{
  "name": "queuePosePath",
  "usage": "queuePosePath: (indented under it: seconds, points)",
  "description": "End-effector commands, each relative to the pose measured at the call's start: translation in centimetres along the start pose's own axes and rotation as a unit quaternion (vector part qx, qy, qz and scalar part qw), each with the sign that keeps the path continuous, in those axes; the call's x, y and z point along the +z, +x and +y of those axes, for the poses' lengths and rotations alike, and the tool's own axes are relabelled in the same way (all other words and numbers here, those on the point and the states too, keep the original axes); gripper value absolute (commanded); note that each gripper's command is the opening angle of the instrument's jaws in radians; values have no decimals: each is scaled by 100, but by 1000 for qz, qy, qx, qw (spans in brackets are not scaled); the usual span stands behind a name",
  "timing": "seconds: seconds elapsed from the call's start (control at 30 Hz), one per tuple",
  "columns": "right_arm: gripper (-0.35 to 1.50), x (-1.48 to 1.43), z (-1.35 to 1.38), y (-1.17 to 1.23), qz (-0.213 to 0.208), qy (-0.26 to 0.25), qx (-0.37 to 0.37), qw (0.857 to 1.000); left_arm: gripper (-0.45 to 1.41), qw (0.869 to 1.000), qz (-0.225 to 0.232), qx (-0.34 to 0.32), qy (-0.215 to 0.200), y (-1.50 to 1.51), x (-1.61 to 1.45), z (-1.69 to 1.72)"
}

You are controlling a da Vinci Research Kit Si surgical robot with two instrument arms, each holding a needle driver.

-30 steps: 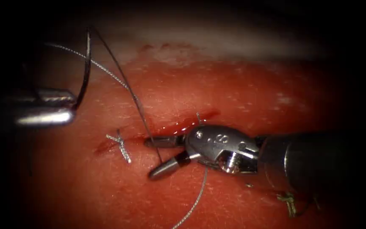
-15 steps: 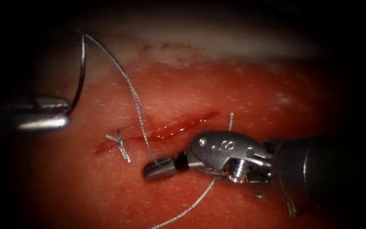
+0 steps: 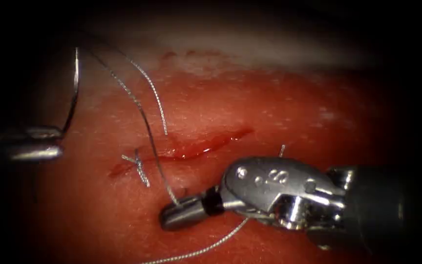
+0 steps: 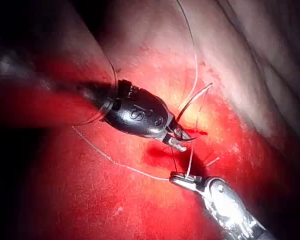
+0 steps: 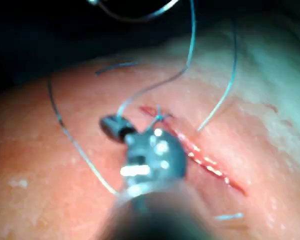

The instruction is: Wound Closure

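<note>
Meanwhile, gripped thin silvery thread (image 3: 148, 128) with clenched right steel tool (image 3: 181, 213); clamped dark curved needle (image 3: 73, 93), clear of red tissue (image 3: 279, 107), in left steel tool (image 3: 50, 144).

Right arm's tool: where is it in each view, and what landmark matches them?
Endoscope view: right arm's tool comes from the right, tip below the cut, shut on the thread.
Left wrist view: the silvery tool gripping the thread.
Right wrist view: its tip beside the cut, gripping the thread.
Shared landmark: the gripped thread rising from its tip.
Left arm's tool holds the needle near one end, outside the tissue.
</note>
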Motion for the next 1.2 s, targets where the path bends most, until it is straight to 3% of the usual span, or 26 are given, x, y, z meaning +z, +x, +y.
queuePosePath:
  seconds: [0.03,0.07,0.1,0.2,0.27,0.33,0.43,0.47,0.57,0.6,0.77,0.83,1.07,1.13,1.17,1.2]
  points:
    - [-35,10,-6,2,4,10,-8,1000,-35,1000,0,-1,-1,-8,7,3]
    - [-35,10,-10,14,11,3,-58,998,-35,1000,0,2,-1,-9,5,2]
    - [-35,10,-10,14,11,3,-58,998,-35,1000,0,2,-1,-9,5,2]
    - [81,4,-2,19,23,-49,-117,992,-35,1000,-1,3,8,-7,-4,-2]
    - [121,2,4,17,27,-69,-146,987,-35,1000,-2,3,12,-5,-12,-5]
    - [138,0,17,8,29,-101,-210,972,-35,1000,-3,4,17,-2,-32,-9]
    - [138,0,28,-2,27,-104,-242,964,-35,1000,-4,2,20,-3,-43,-10]
    - [133,-2,43,-14,24,-106,-254,961,-35,1000,-2,3,24,-3,-54,-10]
    - [130,-7,59,-29,16,-111,-250,962,-35,999,2,7,32,-1,-63,-10]
    - [130,-13,65,-34,19,-117,-218,969,-35,999,4,8,37,0,-65,-11]
    - [125,-24,79,-46,23,-148,-145,978,-35,999,4,8,45,1,-62,-10]
    - [116,-11,82,-53,35,-151,-59,986,-35,999,5,10,41,2,-56,-6]
    - [96,14,105,-62,42,-164,37,985,-35,999,5,10,40,3,-54,-5]
    - [68,13,108,-65,33,-168,42,984,-35,999,5,10,41,3,-53,-5]
    - [-11,12,108,-66,31,-165,45,985,-35,999,5,10,38,3,-52,-5]
    - [-35,11,106,-67,30,-163,45,985,-35,999,5,10,39,3,-52,-5]
